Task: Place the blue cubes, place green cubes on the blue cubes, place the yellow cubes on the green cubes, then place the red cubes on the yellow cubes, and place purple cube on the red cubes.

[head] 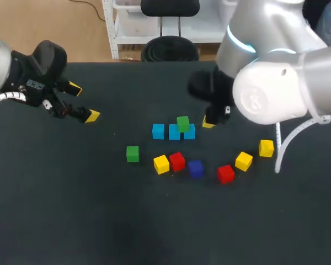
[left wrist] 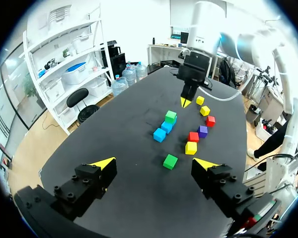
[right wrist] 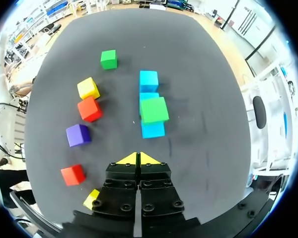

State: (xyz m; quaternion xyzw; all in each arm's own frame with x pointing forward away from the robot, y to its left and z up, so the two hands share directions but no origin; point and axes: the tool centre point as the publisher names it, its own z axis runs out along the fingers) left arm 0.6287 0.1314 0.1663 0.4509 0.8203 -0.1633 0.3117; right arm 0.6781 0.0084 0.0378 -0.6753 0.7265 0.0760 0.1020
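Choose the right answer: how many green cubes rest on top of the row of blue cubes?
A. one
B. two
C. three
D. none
A: only the stacked green cube sits on the row of blue cubes; the second green cube lies apart on the table.
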